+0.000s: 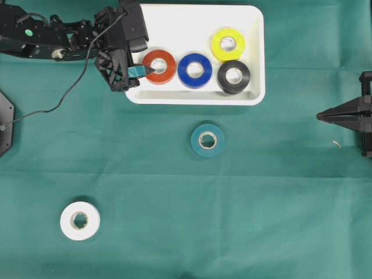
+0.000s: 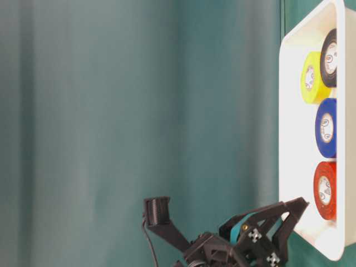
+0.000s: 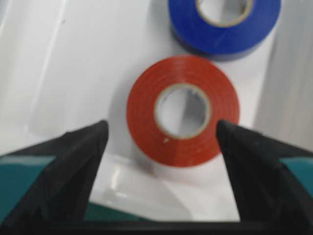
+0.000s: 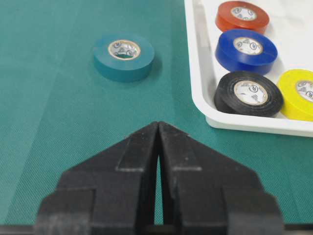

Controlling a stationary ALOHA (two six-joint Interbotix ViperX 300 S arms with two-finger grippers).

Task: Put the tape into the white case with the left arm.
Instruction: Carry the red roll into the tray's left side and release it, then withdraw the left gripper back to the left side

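The red tape (image 3: 183,111) lies flat on the floor of the white case (image 1: 192,26), at its left end, beside blue tape (image 1: 195,70). My left gripper (image 3: 162,125) hangs over the case's left rim, open, its teal-banded fingers standing to either side of the red roll's near edge with a gap on one side only. From overhead the left gripper (image 1: 145,67) reaches the red tape (image 1: 159,66) from the left. In the table-level view the left gripper (image 2: 267,222) sits just below the case (image 2: 295,111). My right gripper (image 4: 158,125) is shut and empty, far right (image 1: 321,116).
The case also holds yellow tape (image 1: 228,44) and black tape (image 1: 233,77). On the green cloth lie a teal roll (image 1: 207,140) below the case and a white roll (image 1: 80,220) at the front left. A black cable (image 1: 64,96) trails left of the case.
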